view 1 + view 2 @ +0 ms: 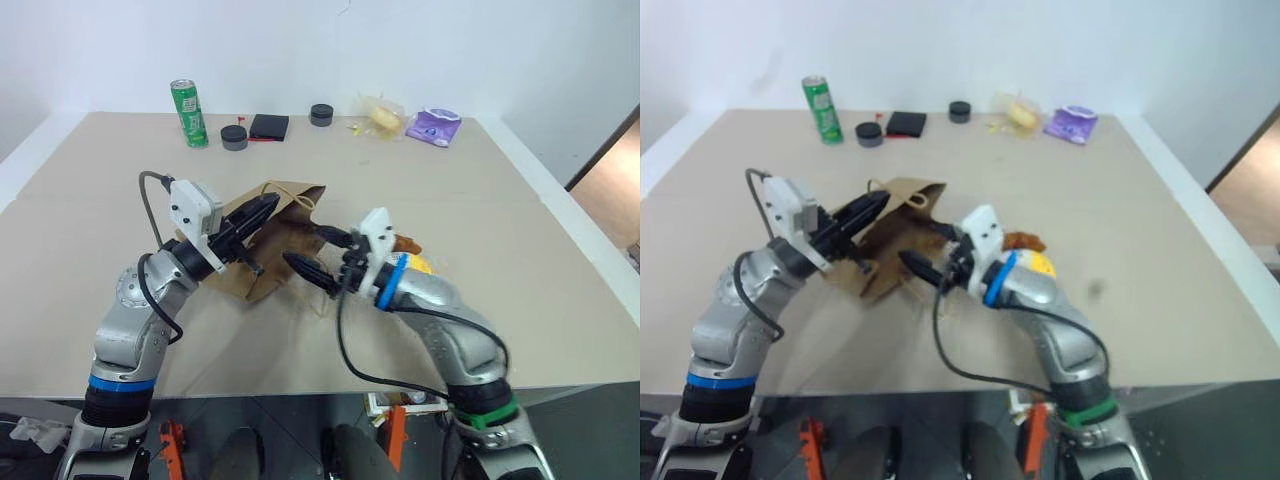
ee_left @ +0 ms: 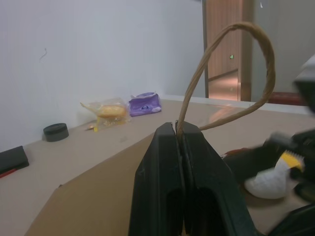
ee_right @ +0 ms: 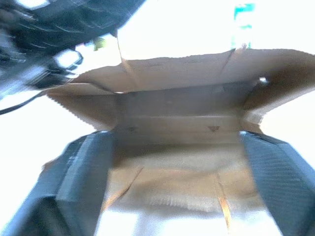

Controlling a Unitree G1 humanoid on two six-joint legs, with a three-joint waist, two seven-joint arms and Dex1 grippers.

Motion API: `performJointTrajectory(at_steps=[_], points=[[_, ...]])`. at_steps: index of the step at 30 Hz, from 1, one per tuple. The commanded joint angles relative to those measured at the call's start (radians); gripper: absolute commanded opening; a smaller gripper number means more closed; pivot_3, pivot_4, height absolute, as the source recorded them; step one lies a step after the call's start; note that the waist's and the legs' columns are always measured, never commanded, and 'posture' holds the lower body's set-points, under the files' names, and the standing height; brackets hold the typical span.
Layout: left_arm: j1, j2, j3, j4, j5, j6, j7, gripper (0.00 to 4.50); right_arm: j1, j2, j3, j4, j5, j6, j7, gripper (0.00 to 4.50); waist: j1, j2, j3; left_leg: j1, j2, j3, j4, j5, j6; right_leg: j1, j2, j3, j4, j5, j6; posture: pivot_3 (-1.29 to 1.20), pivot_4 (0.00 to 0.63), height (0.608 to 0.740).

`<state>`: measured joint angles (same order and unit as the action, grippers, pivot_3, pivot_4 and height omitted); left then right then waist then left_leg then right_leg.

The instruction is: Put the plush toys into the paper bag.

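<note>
Mid surface: paper bag (image 1: 270, 240) lying with mouth open, left gripper (image 1: 262, 212) clamped on handle (image 2: 231, 73). Right gripper (image 1: 315, 255) spread wide at mouth. Plush toys (image 1: 412, 256) just behind right wrist.

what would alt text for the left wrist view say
The left gripper is shut on the paper bag at the base of its looped handle. On the table behind lie a wrapped yellow item, a purple packet and a black puck. A yellow and white plush toy sits beside the bag.
</note>
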<state>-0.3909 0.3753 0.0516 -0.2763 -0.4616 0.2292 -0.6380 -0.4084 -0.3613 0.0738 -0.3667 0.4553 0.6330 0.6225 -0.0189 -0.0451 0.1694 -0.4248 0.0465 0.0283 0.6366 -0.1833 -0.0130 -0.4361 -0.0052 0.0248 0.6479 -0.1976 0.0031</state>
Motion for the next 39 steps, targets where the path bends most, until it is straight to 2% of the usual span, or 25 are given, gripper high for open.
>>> performJointTrajectory(at_steps=[1, 3, 6, 11, 14, 16, 18, 22, 27, 33, 39], points=[[-0.019, 0.003, 0.008, -0.026, 0.001, -0.021, 0.000, 0.00, 0.056, -0.177, -0.150, -0.056, 0.011, 0.042, 0.046, 4.48, 0.002, 0.000, 0.000, 0.000, 0.000, 0.000, 0.000, 0.000, 0.000, 0.000, -0.001, 0.000, 0.000, 0.000, 0.000, 0.00, 0.150, 0.740], [-0.021, 0.004, 0.008, -0.027, 0.001, -0.018, 0.001, 0.00, 0.098, -0.293, -0.175, -0.030, -0.037, 0.045, 0.056, 4.48, 0.002, 0.000, 0.000, 0.000, -0.002, 0.001, 0.000, 0.000, 0.000, 0.000, -0.003, 0.000, -0.001, 0.000, 0.000, 0.00, 0.150, 0.740], [-0.023, 0.006, 0.007, -0.027, -0.001, -0.014, 0.001, 0.00, 0.139, -0.384, -0.170, 0.011, -0.086, 0.033, 0.063, 4.48, -0.007, 0.000, 0.000, 0.001, -0.001, 0.003, 0.000, 0.000, 0.000, 0.000, -0.002, 0.001, -0.001, 0.000, 0.000, 0.00, 0.150, 0.740], [-0.037, 0.002, 0.001, -0.012, -0.003, -0.013, -0.004, 0.00, 0.122, -0.371, -0.108, 0.108, -0.148, 0.001, 0.047, 4.48, -0.008, 0.000, 0.001, 0.003, 0.001, -0.001, -0.001, 0.000, 0.000, 0.000, 0.004, 0.002, -0.001, 0.000, -0.001, 0.00, 0.150, 0.740], [-0.045, 0.002, 0.002, -0.005, -0.004, -0.013, -0.008, 0.00, 0.104, -0.339, -0.094, 0.139, -0.152, -0.014, 0.050, 3.64, -0.008, 0.000, 0.001, 0.003, 0.001, 0.000, -0.001, 0.000, 0.000, 0.000, 0.005, 0.003, -0.001, 0.000, -0.001, 0.00, 0.150, 0.740], [-0.047, 0.003, 0.003, -0.002, -0.006, -0.014, -0.010, 0.00, 0.092, -0.324, -0.086, 0.163, -0.159, -0.027, 0.048, 2.76, -0.007, 0.000, 0.001, 0.002, 0.001, 0.000, -0.001, 0.000, 0.000, -0.001, 0.004, 0.004, -0.001, 0.001, 0.000, 0.00, 0.150, 0.740], [-0.047, 0.004, 0.003, -0.001, -0.005, -0.015, -0.012, 0.00, 0.085, -0.316, -0.081, 0.183, -0.172, -0.042, 0.049, 1.45, -0.005, 0.000, 0.001, 0.001, 0.000, 0.000, -0.001, 0.000, 0.000, -0.001, 0.003, 0.004, -0.001, 0.001, 0.000, 0.00, 0.150, 0.740], [-0.042, 0.004, 0.004, -0.003, -0.004, -0.017, -0.011, 0.00, 0.091, -0.295, -0.162, 0.143, -0.098, -0.055, 0.071, 0.04, -0.004, 0.000, 0.001, 0.001, -0.001, 0.001, -0.001, 0.000, 0.000, -0.001, 0.003, 0.004, -0.001, 0.001, 0.000, 0.00, 0.150, 0.740], [-0.034, 0.006, 0.004, 0.000, -0.003, -0.021, -0.017, 0.00, 0.074, -0.301, -0.284, -0.007, 0.112, 0.008, 0.142, 0.04, -0.004, 0.000, 0.001, 0.001, -0.001, 0.000, -0.001, 0.000, 0.000, -0.001, 0.003, 0.004, -0.001, 0.001, 0.000, 0.00, 0.150, 0.740], [-0.034, -0.003, -0.001, 0.007, -0.006, -0.029, -0.026, 0.00, -0.063, -0.227, -0.098, -0.032, 0.060, 0.057, 0.073, 0.04, -0.008, 0.000, 0.001, 0.003, 0.001, 0.000, -0.001, 0.000, 0.000, -0.001, 0.005, 0.004, -0.001, 0.001, 0.000, 0.00, 0.150, 0.740], [-0.035, -0.016, -0.001, 0.006, -0.004, -0.028, -0.015, 0.00, -0.208, -0.068, 0.131, 0.188, -0.120, -0.007, -0.002, 0.04, -0.005, 0.000, 0.001, 0.001, 0.001, 0.000, -0.001, 0.000, 0.000, -0.002, 0.006, 0.005, -0.001, 0.001, -0.001, 0.00, 0.150, 0.740]])
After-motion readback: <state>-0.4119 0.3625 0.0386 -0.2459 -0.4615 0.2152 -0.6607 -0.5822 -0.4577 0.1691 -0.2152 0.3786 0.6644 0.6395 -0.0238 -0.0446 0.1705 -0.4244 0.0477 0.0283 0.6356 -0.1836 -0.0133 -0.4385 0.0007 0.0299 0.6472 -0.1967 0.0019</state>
